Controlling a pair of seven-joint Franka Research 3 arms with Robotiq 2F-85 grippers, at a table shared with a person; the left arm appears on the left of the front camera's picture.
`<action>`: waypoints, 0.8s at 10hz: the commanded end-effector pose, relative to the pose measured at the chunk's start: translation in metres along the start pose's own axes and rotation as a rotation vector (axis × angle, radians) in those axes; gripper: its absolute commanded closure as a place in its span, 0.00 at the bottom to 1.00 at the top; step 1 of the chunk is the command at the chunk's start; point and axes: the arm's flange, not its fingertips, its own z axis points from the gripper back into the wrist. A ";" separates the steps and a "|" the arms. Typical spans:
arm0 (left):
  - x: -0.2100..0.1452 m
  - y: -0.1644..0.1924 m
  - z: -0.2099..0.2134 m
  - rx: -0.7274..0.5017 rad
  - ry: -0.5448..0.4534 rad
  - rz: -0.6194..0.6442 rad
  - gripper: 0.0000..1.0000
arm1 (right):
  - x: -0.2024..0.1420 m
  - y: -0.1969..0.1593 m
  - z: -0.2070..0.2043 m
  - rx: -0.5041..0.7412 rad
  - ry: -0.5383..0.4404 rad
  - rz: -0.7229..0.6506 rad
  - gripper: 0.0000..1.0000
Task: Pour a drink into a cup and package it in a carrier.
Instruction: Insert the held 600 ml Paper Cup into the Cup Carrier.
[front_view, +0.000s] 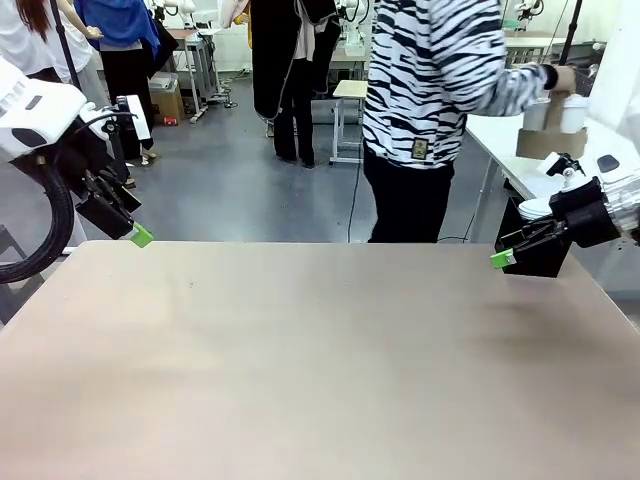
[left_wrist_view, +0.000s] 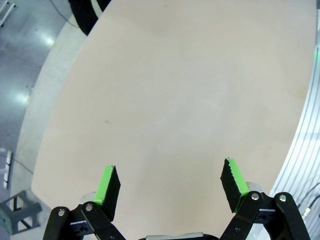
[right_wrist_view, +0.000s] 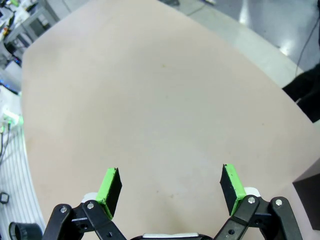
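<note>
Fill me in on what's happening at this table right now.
Nothing is being handled on the table yet. The left gripper and the right gripper hover at opposite sides of it, jaws open and holding nothing. At the far right, a person in a striped top holds a brown cardboard carrier with white cups in it, off the table.

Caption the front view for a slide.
Both open grippers, left and right, hover at the table's far corners while a person carries the carrier with cups.
</note>
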 end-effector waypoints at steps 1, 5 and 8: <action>0.001 0.001 0.001 -0.003 0.012 0.008 0.00 | 0.002 -0.006 0.001 0.009 -0.007 0.020 0.00; 0.001 0.001 0.001 -0.003 0.012 0.008 0.00 | 0.002 -0.006 0.001 0.009 -0.007 0.020 0.00; 0.001 0.001 0.001 -0.003 0.012 0.008 0.00 | 0.002 -0.006 0.001 0.009 -0.007 0.020 0.00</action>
